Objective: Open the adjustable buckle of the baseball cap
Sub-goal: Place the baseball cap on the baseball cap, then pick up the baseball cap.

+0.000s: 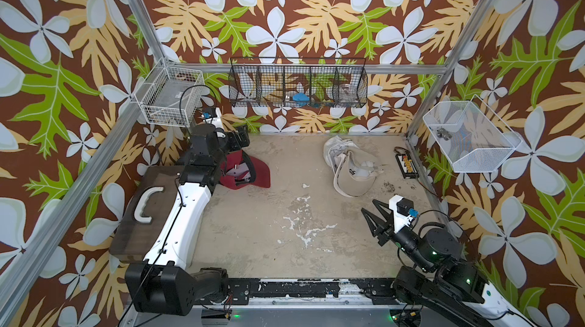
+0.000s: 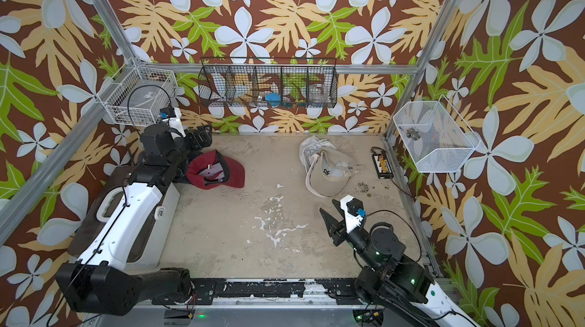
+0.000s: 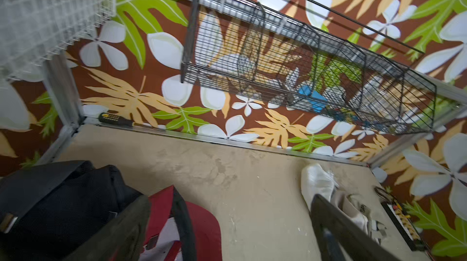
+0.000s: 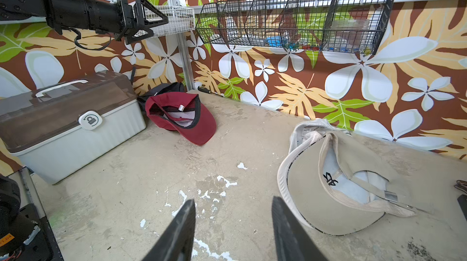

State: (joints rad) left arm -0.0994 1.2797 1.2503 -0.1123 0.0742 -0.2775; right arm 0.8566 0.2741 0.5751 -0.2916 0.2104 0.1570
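Note:
A dark red baseball cap lies upside down at the back left, its silver buckle on the back strap. My left gripper hovers open above and behind it, holding nothing; in the left wrist view the gripper has only the red brim near one finger. A beige cap lies upside down at the back right, with its buckle on the strap. My right gripper stands open over bare table in front of it.
A black cap sits to the left of the red one. A brown-lidded toolbox stands at the left. A screwdriver lies along the back edge. A black connector board is at the right. Wire baskets hang on the walls.

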